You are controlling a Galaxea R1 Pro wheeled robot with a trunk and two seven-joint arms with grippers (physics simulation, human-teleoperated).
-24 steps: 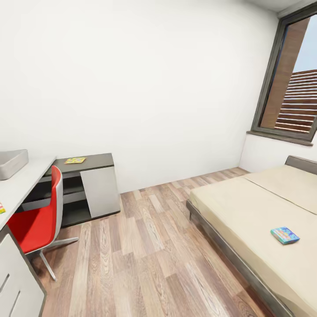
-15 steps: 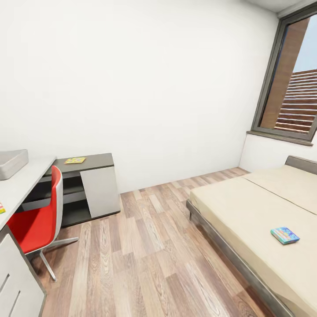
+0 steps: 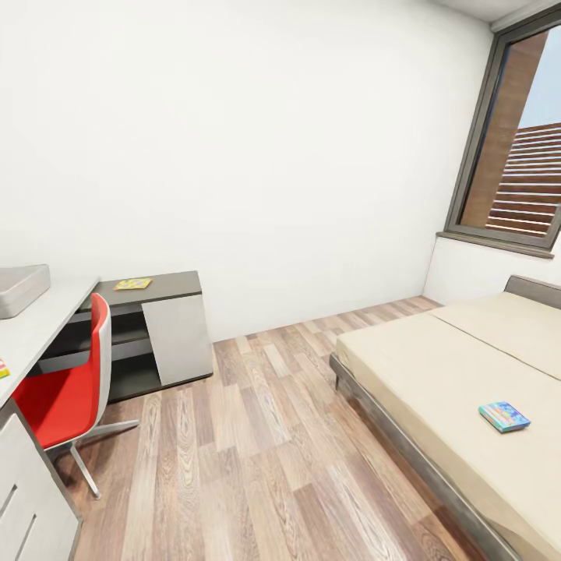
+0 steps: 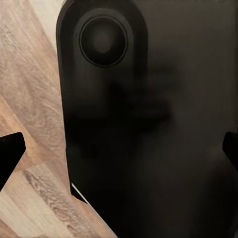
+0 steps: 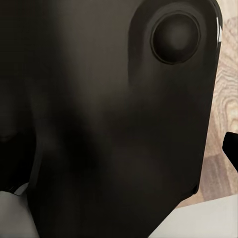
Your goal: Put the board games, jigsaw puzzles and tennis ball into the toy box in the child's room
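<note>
child's room: blue board game (image 3: 504,416) flat on bed (image 3: 436,374); toy box (image 3: 22,288) on table (image 3: 39,323); jigsaw puzzle (image 3: 133,284) on lower dark top, possibly; both grippers' jaw state cannot be told, wrist views blocked

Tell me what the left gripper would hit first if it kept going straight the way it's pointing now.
Most likely a dark rounded robot part, which sits close in front of the left gripper. Wood-plank floor lies beyond it. How near the part is stays unclear.
</note>
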